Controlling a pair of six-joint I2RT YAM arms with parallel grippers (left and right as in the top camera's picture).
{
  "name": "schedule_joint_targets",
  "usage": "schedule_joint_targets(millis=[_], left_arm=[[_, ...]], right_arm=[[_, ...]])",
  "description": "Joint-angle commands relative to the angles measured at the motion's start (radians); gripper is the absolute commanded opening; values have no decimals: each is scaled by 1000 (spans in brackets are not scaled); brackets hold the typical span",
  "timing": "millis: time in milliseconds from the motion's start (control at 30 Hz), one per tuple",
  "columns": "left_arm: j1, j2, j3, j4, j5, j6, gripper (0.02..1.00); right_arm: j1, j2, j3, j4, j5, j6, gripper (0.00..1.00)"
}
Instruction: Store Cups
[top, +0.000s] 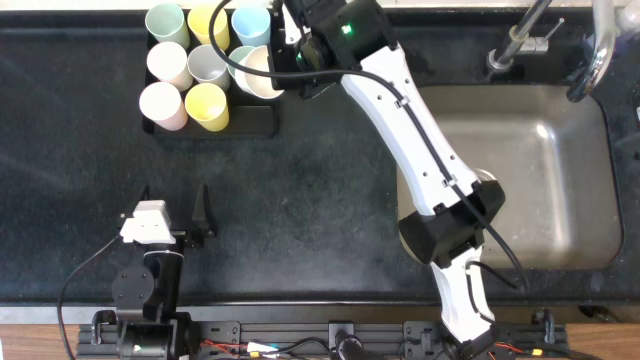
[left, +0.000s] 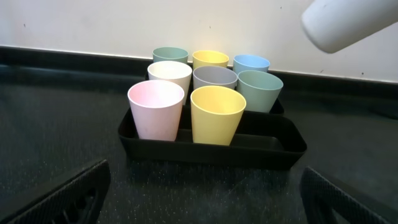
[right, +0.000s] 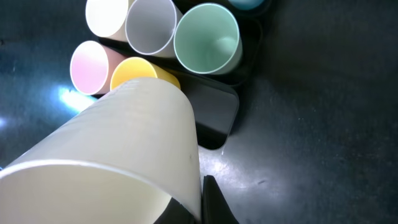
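Table (top: 300, 200), dark and speckled, fills the lower half of the top view. At lower left the left claw (left: 205, 186) sits low over it, its two black fingers (left: 74, 193) spread wide with nothing between them. Open table lies between this claw and the tray.

At the upper left of the top view, a black tray (top: 262, 125) holds eight upright cups. A pink cup (top: 163, 105) and a yellow cup (top: 206, 106) stand in the nearest row, and the tray's near right corner beside them is bare. The farthest row is just inside the top edge of the frame.

The right arm (top: 420, 130) runs from lower right to upper middle. The right claw (top: 295, 58) is closed on the rim of a cream cup (top: 256, 72), held over the tray's right side. From above, this cup hides most of a teal cup (right: 208, 37).

In the right wrist view the cream cup's wall covers part of the yellow cup and the tray. Both dark fingers show. The cup is held clear of the tray.

A steel sink (top: 520, 150) takes up the right of the frame.
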Motion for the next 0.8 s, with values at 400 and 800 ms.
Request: schedule_joint_targets(millis=[400,800], left_arm=[[5,-9,-2,-3,9,21,1000],[5,-9,-2,-3,9,21,998]], right_arm=[[2,159,29,19,-112,59,42],[9,229,29,58,-131,139,45]])
